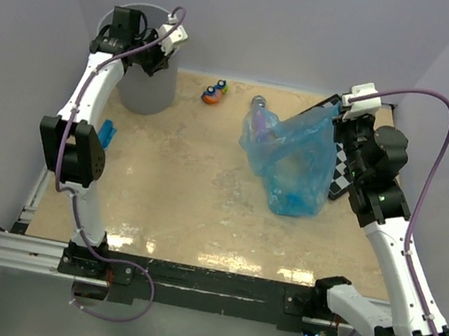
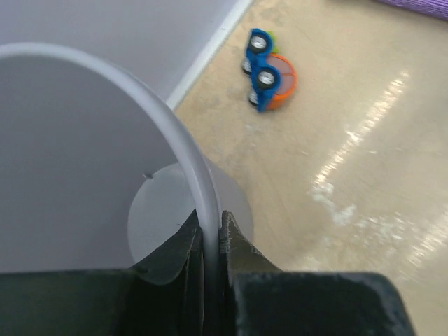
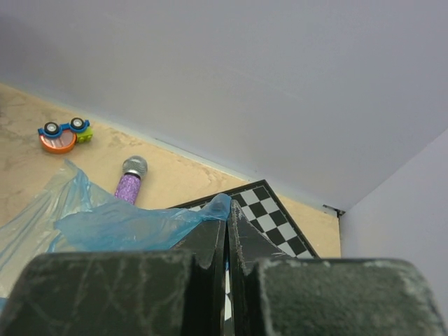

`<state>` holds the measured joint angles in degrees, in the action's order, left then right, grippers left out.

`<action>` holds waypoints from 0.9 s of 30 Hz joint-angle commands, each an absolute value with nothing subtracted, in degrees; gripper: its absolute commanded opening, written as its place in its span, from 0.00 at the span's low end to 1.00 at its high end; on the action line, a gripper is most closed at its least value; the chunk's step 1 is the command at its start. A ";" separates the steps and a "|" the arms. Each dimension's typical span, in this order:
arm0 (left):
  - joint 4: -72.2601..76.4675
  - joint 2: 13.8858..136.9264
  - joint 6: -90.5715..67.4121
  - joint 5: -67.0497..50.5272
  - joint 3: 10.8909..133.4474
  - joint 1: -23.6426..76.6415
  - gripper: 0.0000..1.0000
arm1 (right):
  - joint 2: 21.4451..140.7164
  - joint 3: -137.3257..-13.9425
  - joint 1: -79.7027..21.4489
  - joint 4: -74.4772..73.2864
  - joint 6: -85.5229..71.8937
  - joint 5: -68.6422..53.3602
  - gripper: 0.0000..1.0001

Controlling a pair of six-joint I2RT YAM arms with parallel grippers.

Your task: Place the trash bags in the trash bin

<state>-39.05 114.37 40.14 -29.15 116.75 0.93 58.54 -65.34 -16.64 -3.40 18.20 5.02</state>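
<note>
Trash bags: thin, crinkly translucent blue film. A wide sheet [image 1: 296, 159] is held up in a peak over the counter [image 1: 175, 203], mid-right, and a small wad [image 1: 107, 132] lies by the left arm.
Trash bin [image 1: 147, 89]: grey and upright, in the far-left corner.
Left fingers [image 2: 183, 255]: clamped on the bin rim.
Right fingers [image 3: 206, 241]: pinched on the sheet's top.
Nearby: microphone [image 1: 258, 103] partly draped by the sheet; toy car [image 1: 214, 93] between bin and sheet.

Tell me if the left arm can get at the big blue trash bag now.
Probably not: the left end effector grips the trash bin rim, and the trash bag hangs from the right end effector across the table.
</note>
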 commanded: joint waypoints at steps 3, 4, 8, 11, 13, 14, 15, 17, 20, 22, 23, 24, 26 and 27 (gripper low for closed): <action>-43.67 94.34 42.80 -35.77 105.84 4.38 0.00 | 59.59 -70.74 -16.26 -1.76 17.31 3.17 0.00; -44.55 92.04 43.32 -35.68 104.69 5.61 0.00 | 60.02 -71.36 -16.17 -1.58 17.31 3.08 0.00; -47.28 81.76 43.59 -36.73 98.11 12.02 0.00 | 62.22 -73.91 -16.17 -0.35 16.88 3.08 0.00; -44.75 75.87 40.36 -38.84 92.04 17.73 0.00 | 63.98 -76.02 -16.17 2.37 16.26 3.69 0.00; -41.15 72.87 36.93 -40.16 87.82 21.34 0.00 | 65.47 -78.73 -16.08 4.21 15.04 5.35 0.00; -40.18 72.25 35.70 -40.17 86.24 24.05 0.00 | 66.17 -80.23 -16.00 4.83 14.42 6.49 0.00; -39.56 71.81 34.90 -39.64 85.09 25.91 0.00 | 66.79 -81.90 -16.08 5.44 13.89 7.29 0.00; -39.64 72.16 34.28 -38.50 84.11 29.78 0.00 | 67.50 -84.62 -16.08 7.89 13.62 8.17 0.00; -38.59 72.33 33.40 -36.83 82.36 34.26 0.00 | 68.29 -89.02 -16.08 10.37 13.71 8.96 0.00; -37.10 72.33 33.14 -35.51 80.78 36.55 0.00 | 69.25 -92.53 -16.08 10.81 13.45 9.75 0.00; -36.22 72.25 33.31 -34.72 79.81 37.61 0.00 | 69.69 -94.11 -16.00 10.90 13.36 9.93 0.00; -35.43 72.33 33.31 -34.11 78.93 38.49 0.00 | 70.13 -95.52 -16.08 10.72 13.27 9.41 0.00; -34.89 72.33 34.71 -33.40 77.18 39.90 0.00 | 70.75 -98.07 -16.08 10.11 12.14 8.18 0.00; -35.07 72.16 35.93 -33.49 76.21 40.25 0.00 | 70.93 -99.04 -16.08 9.67 11.00 7.22 0.00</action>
